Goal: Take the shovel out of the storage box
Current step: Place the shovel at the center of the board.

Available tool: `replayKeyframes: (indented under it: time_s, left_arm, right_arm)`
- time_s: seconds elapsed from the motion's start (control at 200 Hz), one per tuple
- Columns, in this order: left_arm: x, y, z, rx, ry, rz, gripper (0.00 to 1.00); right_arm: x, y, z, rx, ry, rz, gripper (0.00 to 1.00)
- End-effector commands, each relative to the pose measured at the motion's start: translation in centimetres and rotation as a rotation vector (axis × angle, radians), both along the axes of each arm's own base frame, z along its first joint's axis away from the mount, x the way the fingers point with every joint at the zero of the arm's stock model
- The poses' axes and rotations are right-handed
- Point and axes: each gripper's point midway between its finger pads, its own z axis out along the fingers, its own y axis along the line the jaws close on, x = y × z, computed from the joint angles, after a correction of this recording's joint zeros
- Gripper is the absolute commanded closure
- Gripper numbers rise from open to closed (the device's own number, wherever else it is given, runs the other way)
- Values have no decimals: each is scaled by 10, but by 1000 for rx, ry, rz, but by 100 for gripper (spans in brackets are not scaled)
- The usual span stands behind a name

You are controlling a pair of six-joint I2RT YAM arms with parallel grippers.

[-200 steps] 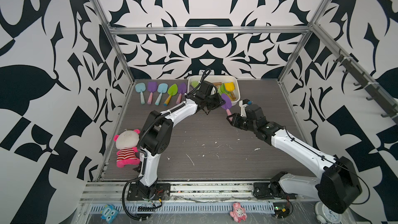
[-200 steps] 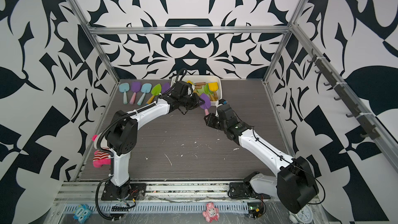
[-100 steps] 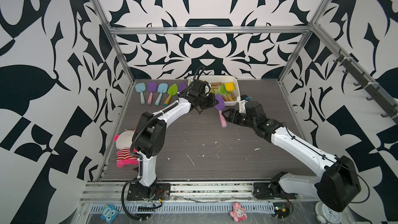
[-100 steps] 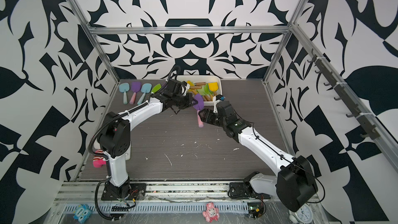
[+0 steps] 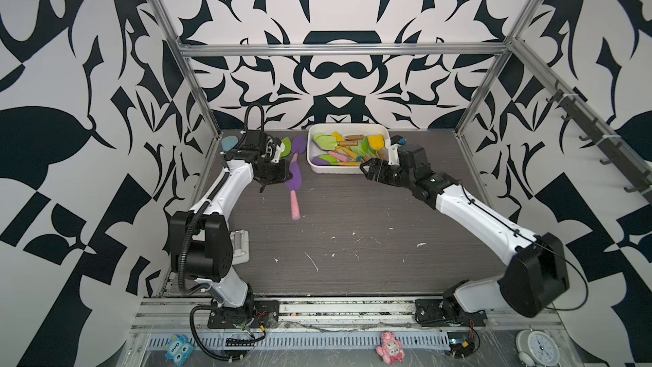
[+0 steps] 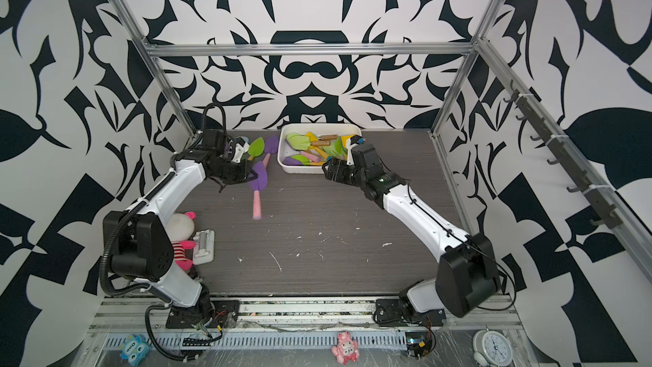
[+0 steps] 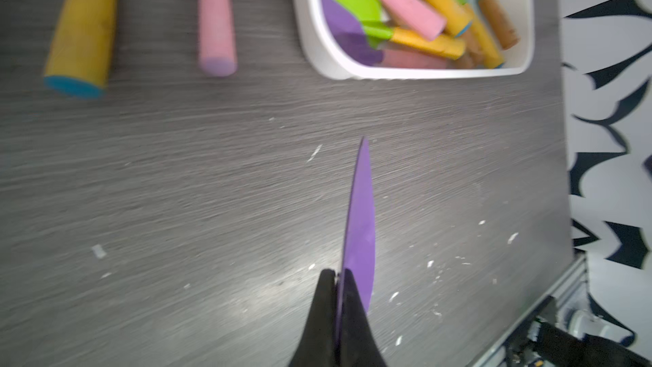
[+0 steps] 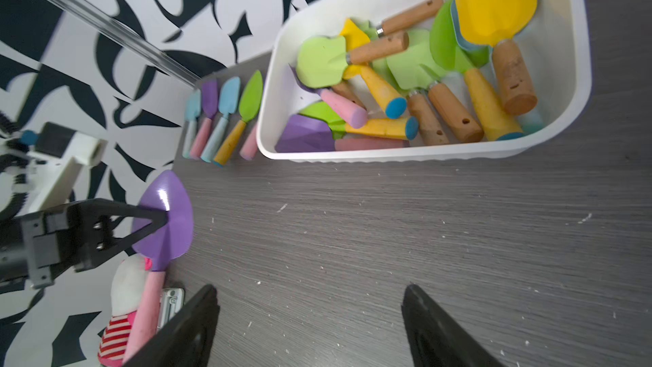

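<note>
Purple-bladed shovel (image 5: 294, 185), pink handle: outside the box (image 5: 347, 170), to its left, above the counter (image 5: 352, 213). Gripping the blade edge: left fingers (image 7: 326, 298), clenched. Handle slopes down; contact with counter unclear. Just before the box: right fingers (image 8: 428, 326), spread wide, empty. Box holds other shovels (image 8: 388, 93); row (image 8: 225, 118) lies beside it.
</note>
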Motion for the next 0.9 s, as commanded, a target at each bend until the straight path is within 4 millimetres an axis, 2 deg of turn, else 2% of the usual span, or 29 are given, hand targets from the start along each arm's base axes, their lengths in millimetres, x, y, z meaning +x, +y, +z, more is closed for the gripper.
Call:
replayKeyframes:
  time_s: [0.0, 0.165, 0.295, 0.4, 0.575, 0.79, 0.895]
  left_arm:
    - [-13, 38, -26, 150, 76, -39, 98]
    - [4, 68, -55, 217, 114, -15, 97]
    - [18, 79, -78, 217, 127, -8, 97]
    - [23, 82, -94, 225, 146, -19, 97]
    - [27, 90, -114, 237, 164, -25, 96]
    - [29, 99, -135, 272, 194, -26, 90]
    - [30, 103, -141, 290, 207, -19, 83]
  right_arm:
    - [22, 10, -8, -27, 60, 43, 16]
    - [64, 24, -47, -128, 182, 45, 24]
    - [98, 28, -72, -218, 195, 43, 28]
    - [123, 28, -81, -263, 180, 34, 29]
    - [156, 23, -81, -272, 149, 3, 29]
    - [176, 23, -95, -233, 166, 28, 31]
    - [179, 27, -100, -196, 174, 55, 34]
